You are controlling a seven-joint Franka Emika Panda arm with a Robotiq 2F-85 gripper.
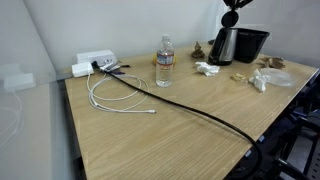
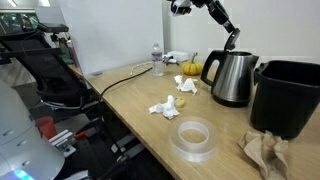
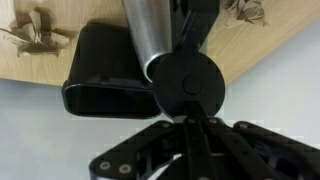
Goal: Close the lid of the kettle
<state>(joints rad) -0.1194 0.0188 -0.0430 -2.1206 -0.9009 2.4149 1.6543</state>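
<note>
While tool point(image 3: 190, 118) touches lid point(image 3: 185, 80), jaws together, above kettle point(image 3: 148, 35).

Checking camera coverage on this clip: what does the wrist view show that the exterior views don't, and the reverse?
Only the wrist view: the round black lid seen face-on and close, filling the middle of the picture. Only the exterior views: the water bottle, the tape roll and the crumpled white tissue. Shared: the kettle, the black box beside it and the crumpled brown paper.
</note>
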